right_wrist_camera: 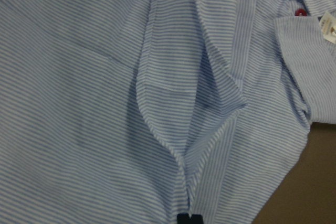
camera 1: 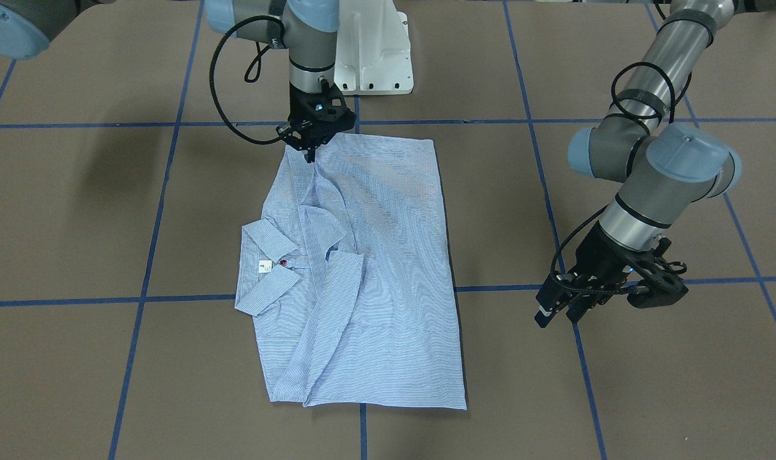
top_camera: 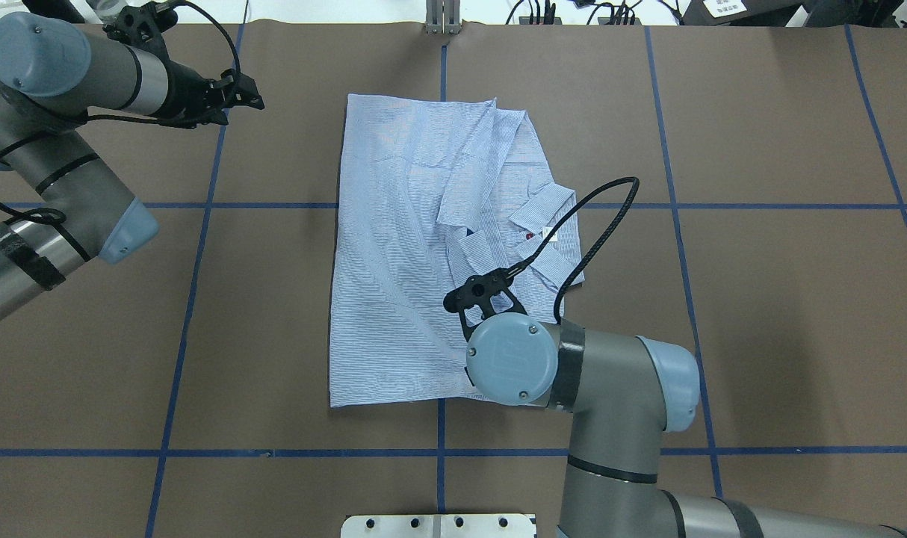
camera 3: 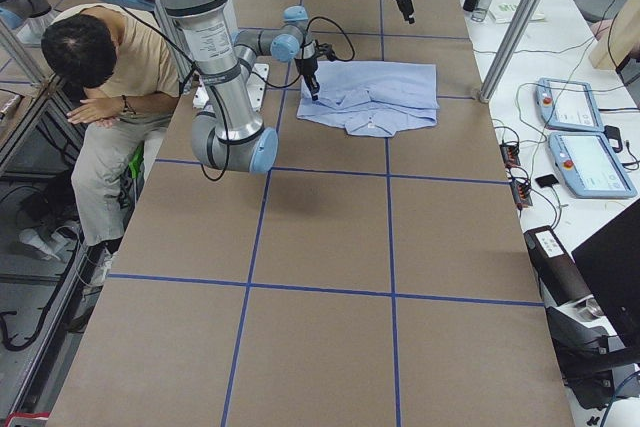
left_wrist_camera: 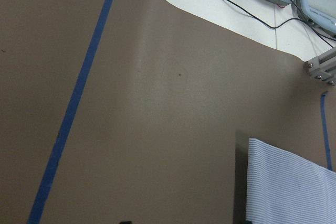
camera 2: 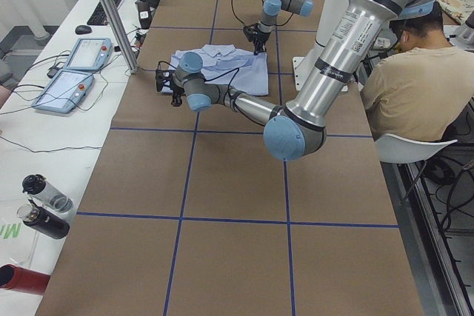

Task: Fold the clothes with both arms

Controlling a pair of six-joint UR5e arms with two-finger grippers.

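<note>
Right gripper (camera 1: pixel 309 155) is clamped tight on a raised fold at the edge of the shirt (camera 1: pixel 388 268); left gripper (camera 1: pixel 559 312) hangs off to its side, jaws wide, empty. On the table (camera 1: pixel 650 396) the shirt lies folded, with collar (camera 1: pixel 260 294), label (camera 1: pixel 265 266) and red button (camera 1: pixel 283 262) showing.

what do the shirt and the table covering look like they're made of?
shirt: thin woven cloth, probably cotton, matte; it creases softly and shows fine stripes.
table covering: brown paper-like sheet, matte; its edge looks thin and wavy in the left wrist view.
</note>
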